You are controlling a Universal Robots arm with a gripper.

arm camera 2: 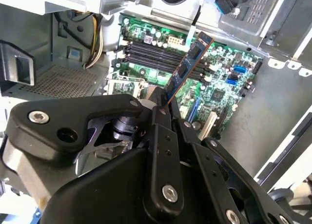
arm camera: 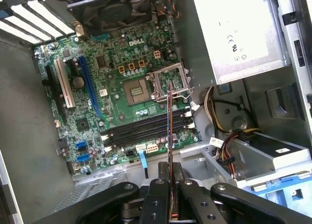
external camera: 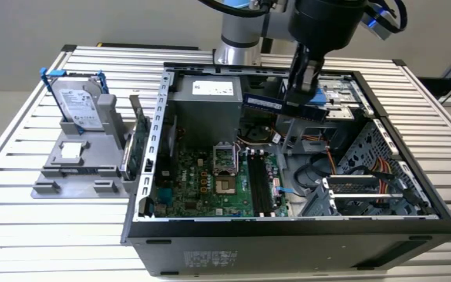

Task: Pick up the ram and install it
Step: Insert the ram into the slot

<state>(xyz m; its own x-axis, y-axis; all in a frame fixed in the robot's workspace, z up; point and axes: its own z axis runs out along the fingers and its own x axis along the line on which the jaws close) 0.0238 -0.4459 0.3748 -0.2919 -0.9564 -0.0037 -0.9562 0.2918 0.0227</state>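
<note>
Overhead, the arm (external camera: 237, 35) was seen reaching in from behind the open computer case (external camera: 288, 229), with its wrist turned downward so that the pincer (external camera: 300, 94) was pointed into the case's interior. The pincer's fingers (arm camera: 158, 199) were closed tight on the ram (external camera: 282, 107), which was gripped near its middle and carried in the air with its long edge roughly level in the exterior view. There it was held just beside the grey power supply (external camera: 206, 100), on the exterior view's right of it, and well above the motherboard (external camera: 209, 182). In the first wrist view the ram (arm camera: 170, 131) was seen edge-on, projecting from between the fingers across the dark memory slots (arm camera: 146, 129), not yet seated in any of them. In the second wrist view its chips were shown as it (arm camera 2: 187, 68) was held slanting over the same slots (arm camera 2: 151, 50). Beside the case, on the exterior view's left, a silver hard drive (external camera: 80, 103) with blue rails was propped upright in a grey holder (external camera: 77, 167) on the slatted surface (external camera: 14, 182).
</note>
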